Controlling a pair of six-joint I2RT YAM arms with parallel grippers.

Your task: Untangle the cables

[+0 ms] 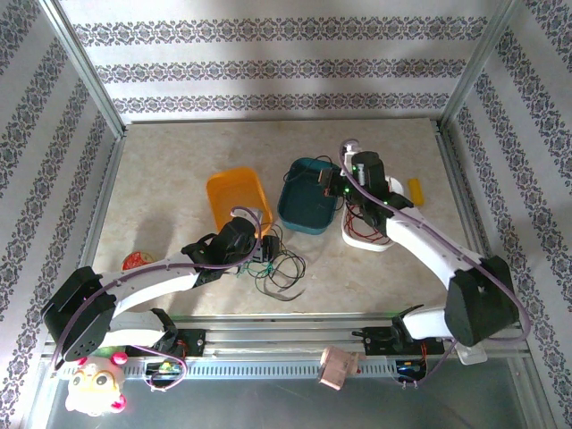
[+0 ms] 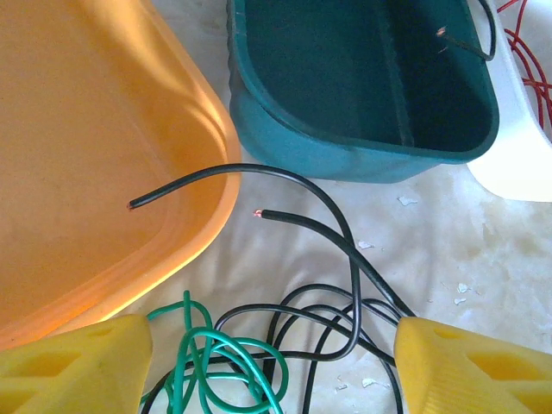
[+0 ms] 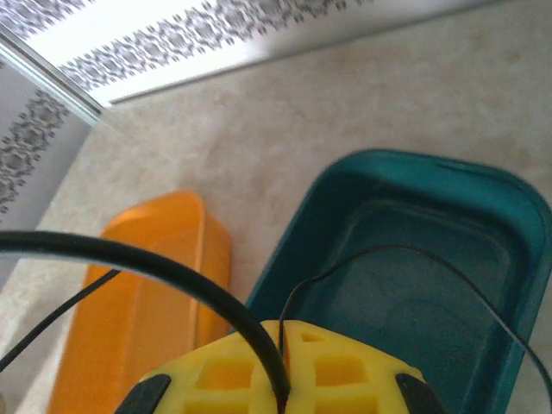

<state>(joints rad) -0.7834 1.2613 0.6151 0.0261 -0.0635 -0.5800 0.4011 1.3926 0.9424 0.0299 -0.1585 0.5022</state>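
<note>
I am mid-sort: my right gripper (image 3: 280, 392) is clamped tight on one black cable (image 3: 185, 280) and hangs over the teal bin (image 3: 483, 198), so dropping it there looks like the step in hand. My left gripper (image 2: 272, 366) stands wide open and empty above the tangle (image 2: 285, 336) of black and green cables, which lies on the table (image 2: 448, 250) just in front of the teal bin, beside the orange bin (image 2: 86, 172). Red cables (image 2: 528, 60) sit in the white bin (image 2: 517, 168) on the teal bin's other side. Next, I judge, the right jaws must release; then the left must descend and pinch a single strand, not a bundle.
</note>
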